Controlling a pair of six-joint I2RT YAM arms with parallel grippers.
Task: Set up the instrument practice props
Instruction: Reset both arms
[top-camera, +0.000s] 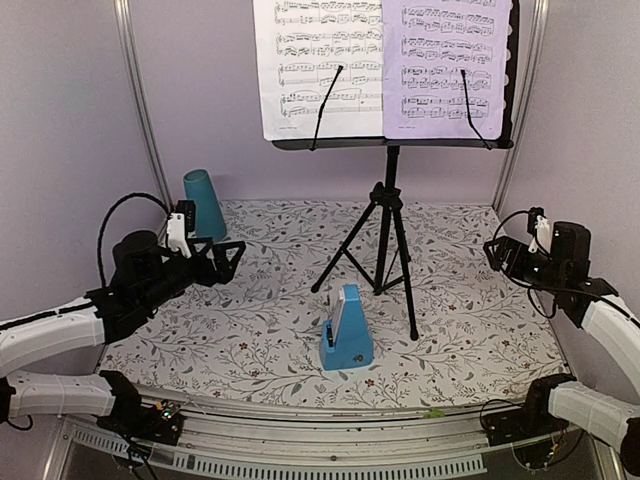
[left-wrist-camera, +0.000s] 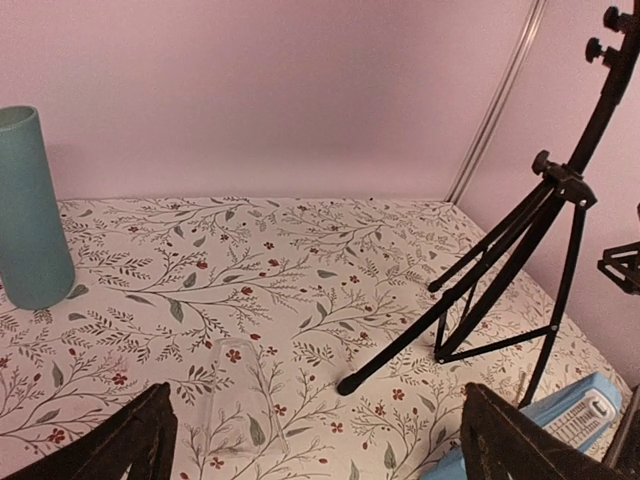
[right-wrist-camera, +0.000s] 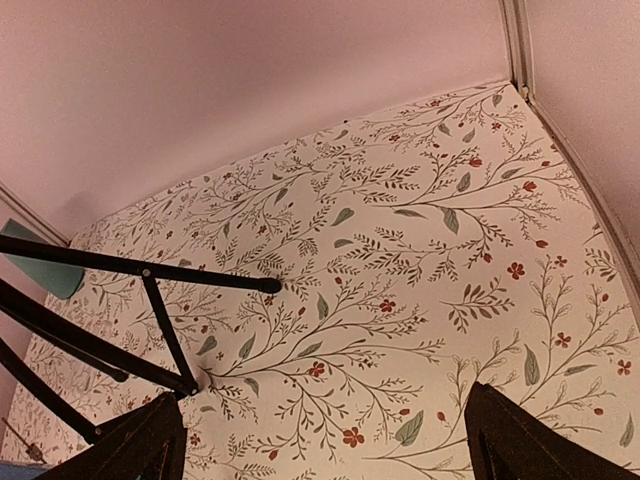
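Observation:
The black tripod music stand (top-camera: 388, 215) stands at the back middle of the floral cloth. Its tray (top-camera: 392, 143) holds a white sheet-music page (top-camera: 318, 65) on the left and a lavender page (top-camera: 448, 65) on the right, each under a black wire clip. The blue pyramid metronome (top-camera: 346, 337) stands in front of the tripod legs; its top shows in the left wrist view (left-wrist-camera: 565, 425). My left gripper (top-camera: 230, 258) is open and empty, left of the stand. My right gripper (top-camera: 497, 252) is open and empty, right of it.
A tall teal cup (top-camera: 205, 203) stands upside down at the back left, also in the left wrist view (left-wrist-camera: 30, 210). A clear plastic piece (left-wrist-camera: 232, 395) lies flat on the cloth below the left gripper. Tripod legs (right-wrist-camera: 110, 300) spread across the middle. Lavender walls enclose three sides.

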